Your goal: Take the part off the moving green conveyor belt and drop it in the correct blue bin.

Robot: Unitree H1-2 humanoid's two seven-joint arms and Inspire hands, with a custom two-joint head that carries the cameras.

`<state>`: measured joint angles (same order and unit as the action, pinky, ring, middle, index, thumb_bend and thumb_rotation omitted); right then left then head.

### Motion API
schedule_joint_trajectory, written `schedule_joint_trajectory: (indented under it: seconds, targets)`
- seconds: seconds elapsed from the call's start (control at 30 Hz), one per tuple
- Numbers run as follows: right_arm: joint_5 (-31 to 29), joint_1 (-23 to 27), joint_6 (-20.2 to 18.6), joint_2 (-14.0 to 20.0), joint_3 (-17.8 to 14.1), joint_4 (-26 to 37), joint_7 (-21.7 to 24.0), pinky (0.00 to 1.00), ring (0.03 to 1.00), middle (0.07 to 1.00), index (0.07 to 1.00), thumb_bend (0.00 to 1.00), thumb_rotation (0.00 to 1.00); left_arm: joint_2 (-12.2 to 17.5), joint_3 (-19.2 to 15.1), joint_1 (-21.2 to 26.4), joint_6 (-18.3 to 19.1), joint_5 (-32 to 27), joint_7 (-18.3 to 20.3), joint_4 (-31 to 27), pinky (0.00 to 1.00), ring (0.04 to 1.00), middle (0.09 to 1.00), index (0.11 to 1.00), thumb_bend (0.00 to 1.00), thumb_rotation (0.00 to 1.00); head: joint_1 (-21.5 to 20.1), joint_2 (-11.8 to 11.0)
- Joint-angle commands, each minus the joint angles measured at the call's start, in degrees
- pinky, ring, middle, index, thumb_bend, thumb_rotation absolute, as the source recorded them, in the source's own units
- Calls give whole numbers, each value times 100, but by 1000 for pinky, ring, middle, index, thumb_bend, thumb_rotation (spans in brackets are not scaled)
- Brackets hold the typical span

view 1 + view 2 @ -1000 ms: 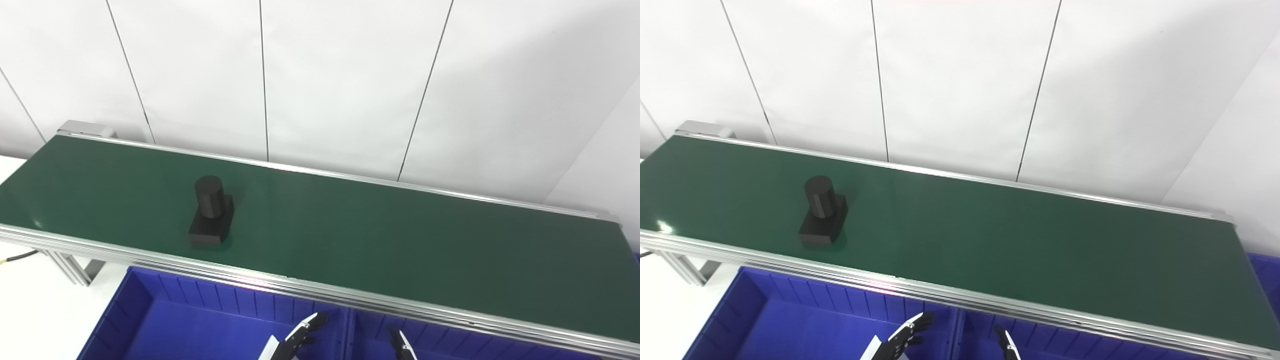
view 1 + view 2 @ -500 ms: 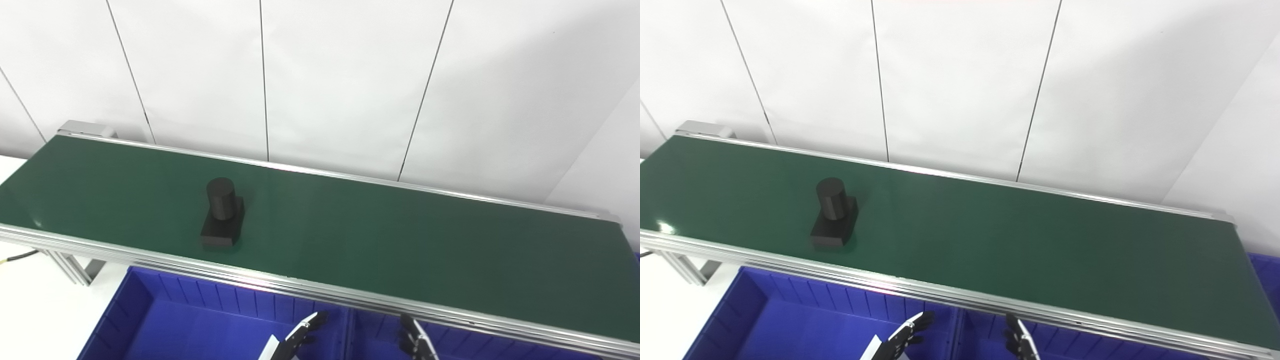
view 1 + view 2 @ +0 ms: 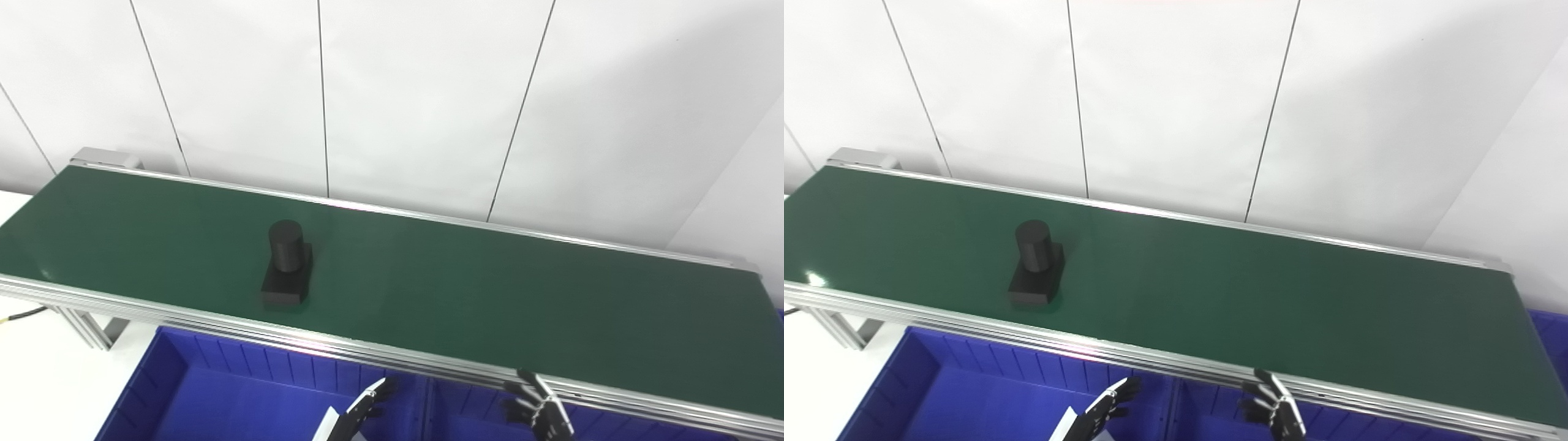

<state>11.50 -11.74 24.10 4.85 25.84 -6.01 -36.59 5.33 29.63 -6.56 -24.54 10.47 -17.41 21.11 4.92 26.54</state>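
Observation:
A black part (image 3: 286, 264), an upright cylinder on a flat rectangular base, rides on the green conveyor belt (image 3: 465, 294), left of its middle and near the front rail. Low at the picture's bottom edge, my left hand (image 3: 362, 411) hangs over the left blue bin (image 3: 202, 398) with its fingers stretched out and nothing in it. My right hand (image 3: 542, 411) is raised in front of the belt's front rail, fingers spread apart, holding nothing. Both hands are well to the right of the part and below the belt.
A second blue bin (image 3: 465, 416) adjoins the left one, a divider between them. The belt's aluminium rail (image 3: 184, 315) runs along the front. A white panelled wall (image 3: 398, 98) stands close behind the belt. White tabletop (image 3: 43, 380) shows at the lower left.
The part has ridden to the right along the belt. My right hand has risen and shifted right, its fingers spreading. The left hand has barely moved.

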Motion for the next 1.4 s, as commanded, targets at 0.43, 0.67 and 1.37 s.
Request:
schedule_joint_trajectory:
  seconds: [0.43,0.67,1.37]
  targets:
    - [-24,403,281,261,-229,748,115,931,926,922,882,844,1000,-14,1,200,-238,-95,6,87,842,898,893,890,989,903,-86,-62]
    - [405,721,283,507,-470,530,83,1000,1000,975,895,830,1000,-64,42,252,-239,-17,-91,177,827,889,884,889,999,918,-51,-82]
    - [-515,2104,279,571,-1455,-217,1758,774,853,894,845,889,960,-200,110,273,-239,-148,-59,238,786,838,838,893,1000,896,86,-130]
